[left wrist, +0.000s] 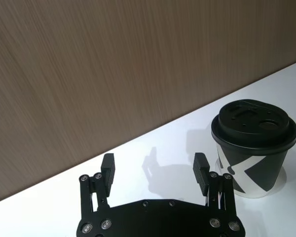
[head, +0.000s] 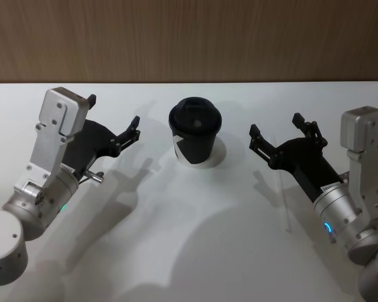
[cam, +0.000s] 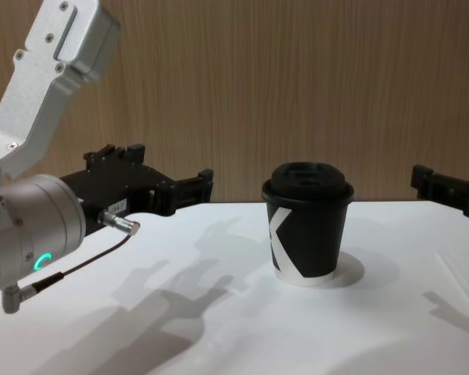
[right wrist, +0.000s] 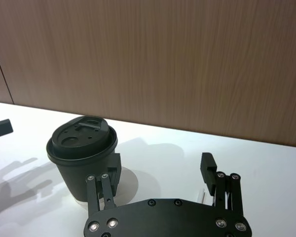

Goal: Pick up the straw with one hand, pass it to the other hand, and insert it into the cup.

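Observation:
The black cup [head: 195, 131] with its domed lid and white mark stands upright mid-table, also seen in the chest view [cam: 309, 223]. The white straw [head: 285, 207] lies flat on the white table to the cup's right, faint against the surface, just below my right arm. My left gripper [head: 113, 111] hovers open left of the cup, holding nothing; its wrist view has the cup [left wrist: 254, 145] off to one side. My right gripper [head: 275, 124] hangs open right of the cup, above the table, also holding nothing. Its wrist view shows the cup [right wrist: 83, 153] close by.
The white table [head: 189, 251] runs back to a brown wood-grain wall [head: 189, 38]. A thin dark cable with a metal plug [cam: 117, 223] hangs from my left wrist. A round shadow [head: 222, 151] lies beside the cup.

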